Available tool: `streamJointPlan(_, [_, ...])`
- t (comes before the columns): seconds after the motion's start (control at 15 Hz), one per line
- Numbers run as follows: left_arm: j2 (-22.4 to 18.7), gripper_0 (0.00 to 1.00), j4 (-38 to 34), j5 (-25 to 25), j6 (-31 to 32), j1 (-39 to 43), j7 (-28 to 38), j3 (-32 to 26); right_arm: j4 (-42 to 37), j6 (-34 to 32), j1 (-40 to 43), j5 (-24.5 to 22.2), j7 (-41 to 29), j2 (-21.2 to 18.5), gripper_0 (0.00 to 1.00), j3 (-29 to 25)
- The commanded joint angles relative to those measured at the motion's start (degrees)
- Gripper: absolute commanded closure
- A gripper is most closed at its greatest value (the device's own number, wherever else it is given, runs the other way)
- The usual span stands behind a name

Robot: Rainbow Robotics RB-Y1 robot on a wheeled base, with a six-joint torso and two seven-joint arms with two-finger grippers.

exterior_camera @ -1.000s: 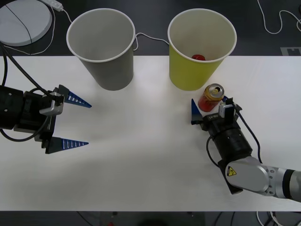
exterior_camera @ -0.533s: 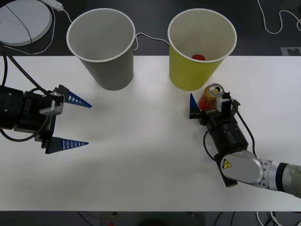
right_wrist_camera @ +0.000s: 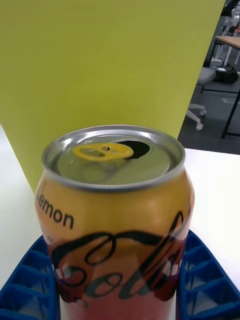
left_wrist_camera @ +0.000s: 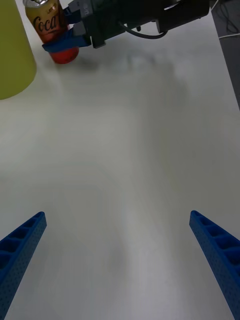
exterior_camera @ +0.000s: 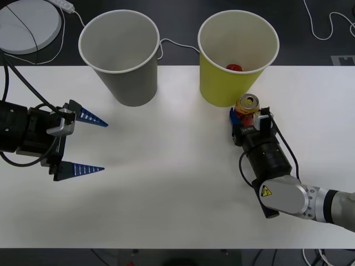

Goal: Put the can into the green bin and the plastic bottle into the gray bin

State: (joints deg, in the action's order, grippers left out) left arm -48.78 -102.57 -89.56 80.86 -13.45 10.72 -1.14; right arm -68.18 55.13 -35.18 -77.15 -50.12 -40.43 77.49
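Observation:
The can (exterior_camera: 247,105), red below and gold-orange above with an open metallic top, stands just in front of the green bin (exterior_camera: 238,55). My right gripper (exterior_camera: 247,115) is shut on the can, and its blue fingers (right_wrist_camera: 205,280) press both sides of the can (right_wrist_camera: 117,215). The green bin's wall (right_wrist_camera: 100,60) rises right behind it. The gray bin (exterior_camera: 119,55) stands to the left of the green one. My left gripper (exterior_camera: 83,141) hangs open over the table's left part, holding nothing. From its wrist the can (left_wrist_camera: 47,22) appears far off. The plastic bottle is out of view.
A small red round-topped thing (exterior_camera: 234,67) lies inside the green bin. A white round disc (exterior_camera: 25,25) and cables (exterior_camera: 177,45) lie beyond the table's far edge. Bare white tabletop (exterior_camera: 166,166) spreads between the two arms.
The right gripper's fingers closed onto the can. Can and gripper shifted slightly toward the green bin. The left arm stayed still.

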Motion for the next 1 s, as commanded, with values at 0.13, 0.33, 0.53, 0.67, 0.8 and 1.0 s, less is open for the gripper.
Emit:
streamJointPlan(0.13, [0.0, 0.00, 0.0, 0.0, 0.0, 0.0, 0.0, 0.0, -1.4, -0.7, 0.3, -0.5, 0.0, -1.4, 1.00, -0.1])
streamJointPlan(0.33, [0.0, 0.00, 0.0, 0.0, 0.0, 0.0, 0.0, 0.0, -7.2, -2.6, 1.3, -0.7, 0.3, -5.8, 1.00, -0.1])
streamJointPlan(0.53, [0.0, 0.00, 0.0, 0.0, 0.0, 0.0, 0.0, 0.0, -14.7, -9.3, 4.3, -5.0, 0.7, -12.9, 1.00, -3.7])
streamJointPlan(0.67, [0.0, 0.00, 0.0, 0.0, 0.0, 0.0, 0.0, 0.0, -20.1, -13.6, 7.2, -8.1, 1.0, -17.8, 1.00, -6.7])
streamJointPlan(0.8, [0.0, 0.00, 0.0, 0.0, 0.0, 0.0, 0.0, 0.0, -24.1, -18.4, 10.5, -11.0, 1.4, -21.5, 1.00, -11.0])
streamJointPlan(1.0, [0.0, 0.00, 0.0, 0.0, 0.0, 0.0, 0.0, 0.0, -30.0, -30.1, 18.0, -17.0, 1.5, -26.0, 1.00, -23.0])
